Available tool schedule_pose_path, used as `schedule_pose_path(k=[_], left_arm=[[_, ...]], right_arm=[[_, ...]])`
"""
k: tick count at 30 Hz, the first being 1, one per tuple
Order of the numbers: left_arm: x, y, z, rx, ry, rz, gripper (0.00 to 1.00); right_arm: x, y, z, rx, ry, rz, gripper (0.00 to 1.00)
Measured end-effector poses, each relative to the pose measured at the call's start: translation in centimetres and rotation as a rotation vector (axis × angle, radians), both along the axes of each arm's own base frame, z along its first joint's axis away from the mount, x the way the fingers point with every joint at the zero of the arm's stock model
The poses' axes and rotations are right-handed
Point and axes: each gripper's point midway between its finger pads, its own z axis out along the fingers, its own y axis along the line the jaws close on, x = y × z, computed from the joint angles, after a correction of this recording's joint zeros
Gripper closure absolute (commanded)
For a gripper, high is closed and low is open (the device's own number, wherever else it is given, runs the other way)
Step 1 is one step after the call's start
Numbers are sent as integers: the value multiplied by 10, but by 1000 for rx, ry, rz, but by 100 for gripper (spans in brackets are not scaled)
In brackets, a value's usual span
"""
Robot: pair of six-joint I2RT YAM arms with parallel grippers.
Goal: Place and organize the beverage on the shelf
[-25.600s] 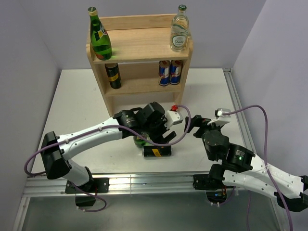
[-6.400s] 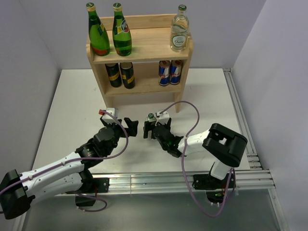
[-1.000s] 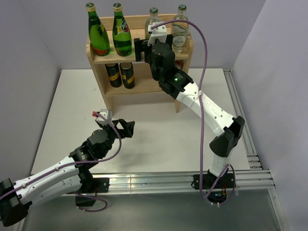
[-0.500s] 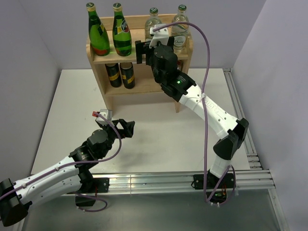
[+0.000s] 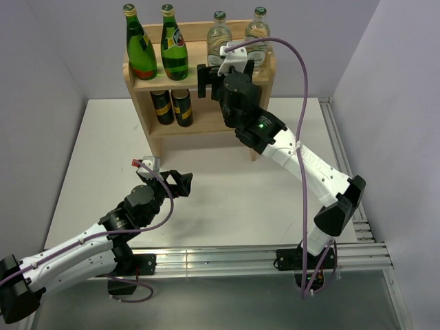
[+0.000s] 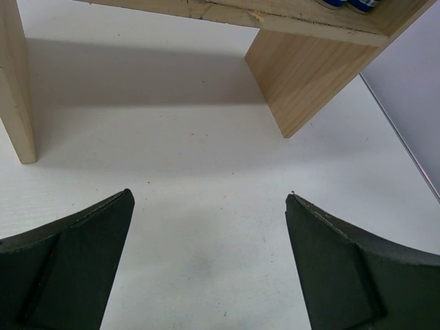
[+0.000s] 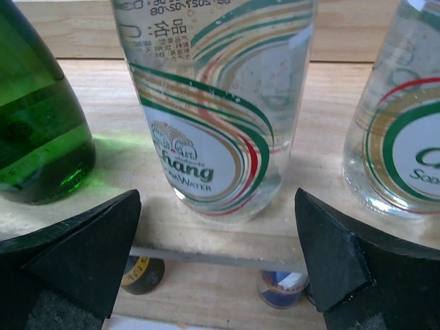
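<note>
The light-wood shelf (image 5: 194, 31) stands at the back of the table. Its top board holds two green bottles (image 5: 141, 51) on the left and two clear bottles on the right. My right gripper (image 5: 212, 77) is open and empty just in front of the left clear bottle (image 5: 219, 33). In the right wrist view that Chang bottle (image 7: 213, 137) stands upright on the board beyond my spread gripper (image 7: 217, 196), apart from both fingers. My left gripper (image 5: 180, 182) is open and empty low over the table; in its wrist view (image 6: 207, 196) only bare table lies between the fingers.
The lower tier holds two black cans (image 5: 172, 105) on the left and Red Bull cans (image 7: 282, 289) on the right, mostly hidden by my right arm in the top view. The second clear bottle (image 7: 405, 151) and a green bottle (image 7: 34, 137) flank the Chang bottle. A shelf leg (image 6: 302, 75) stands ahead of my left gripper.
My right gripper has moved up to the top of the shelf, open, leaving the clear bottle standing on the top board. The left arm has moved out to the left.
</note>
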Motion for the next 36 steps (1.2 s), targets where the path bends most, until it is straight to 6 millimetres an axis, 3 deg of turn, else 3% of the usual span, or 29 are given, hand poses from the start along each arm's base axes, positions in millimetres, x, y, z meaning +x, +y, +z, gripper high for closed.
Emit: schedule_pose_path(k=[4,9,12,16,19,22,24,26,32,36], left_arm=[[0,0,0,0,0,0,1],[0,0,0,1,1,1,1],[0,1,-1,4,3,2,1],[0,3,-2,9,7,13,1],[-2,7,-2,7,17,22,1],[-5,12,9,-3,16,29,1],[-6,15,27,-26,-1,33,1],[-8,18,50,-57,-24,37,1],[-22,37,154,-218,-158,39,1],[-34,56,209,-293,-244,50,1]], right_arm=[[-11,-2,0,12,3,0,0],[-39,-8,-3,31,21,9,0],[-59,-10,-28,7,71,18,0],[-91,-12,-79,-39,155,49,0],[-122,-26,-113,-45,210,81,0],[-154,-49,-125,14,227,113,0],[-172,-70,-120,80,215,128,0],[-187,-94,-102,174,176,138,0],[-222,-161,-37,436,21,169,0],[-227,-172,-26,470,-4,168,0]])
